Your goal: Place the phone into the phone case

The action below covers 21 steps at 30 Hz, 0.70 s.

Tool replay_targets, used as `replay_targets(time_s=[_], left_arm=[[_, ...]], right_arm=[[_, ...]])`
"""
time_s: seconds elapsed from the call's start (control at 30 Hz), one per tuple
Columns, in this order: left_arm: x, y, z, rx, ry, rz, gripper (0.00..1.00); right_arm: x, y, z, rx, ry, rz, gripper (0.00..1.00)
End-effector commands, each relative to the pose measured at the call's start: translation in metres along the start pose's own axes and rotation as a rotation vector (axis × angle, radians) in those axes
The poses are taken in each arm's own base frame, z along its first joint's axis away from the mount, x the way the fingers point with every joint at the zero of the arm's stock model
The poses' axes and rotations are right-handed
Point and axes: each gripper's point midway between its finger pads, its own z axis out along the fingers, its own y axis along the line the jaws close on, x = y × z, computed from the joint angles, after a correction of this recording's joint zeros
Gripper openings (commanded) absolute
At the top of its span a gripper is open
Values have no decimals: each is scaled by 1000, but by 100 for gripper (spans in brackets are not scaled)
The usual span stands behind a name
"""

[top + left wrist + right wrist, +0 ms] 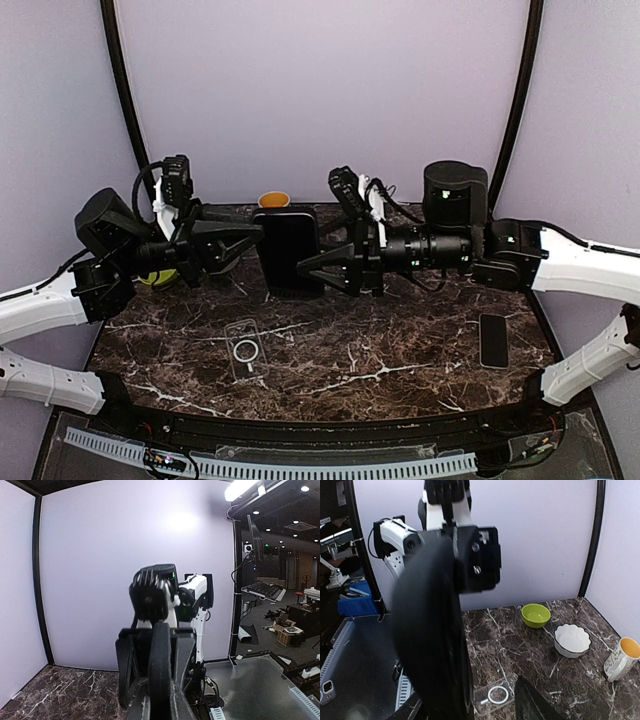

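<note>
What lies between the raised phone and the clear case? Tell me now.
Nothing visible. The left gripper holds the phone in the air; the phone case lies flat and empty on the table, nearer the arm bases. A second phone lies well off to the right.

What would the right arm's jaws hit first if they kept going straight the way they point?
The black phone held up in the air. The right gripper points straight at it: the phone sits right at its jaws, gripped from the other side by the left gripper.
</note>
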Motion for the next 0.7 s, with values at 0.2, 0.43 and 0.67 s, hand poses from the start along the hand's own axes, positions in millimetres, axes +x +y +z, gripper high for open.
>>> replay_targets(time_s=[0.2,0.43,0.67], left_arm=[[-31,-2,-2,-15,-99,31,0],[-19,40,-9,-263,-64,5,39],[42,134,-72,-883,264,16,89]], right_arm=[[-6,-6,-13,14,-69,64,0],[0,-32,-17,87,-56,166,0],[85,-103,-19,283,180,528,0]])
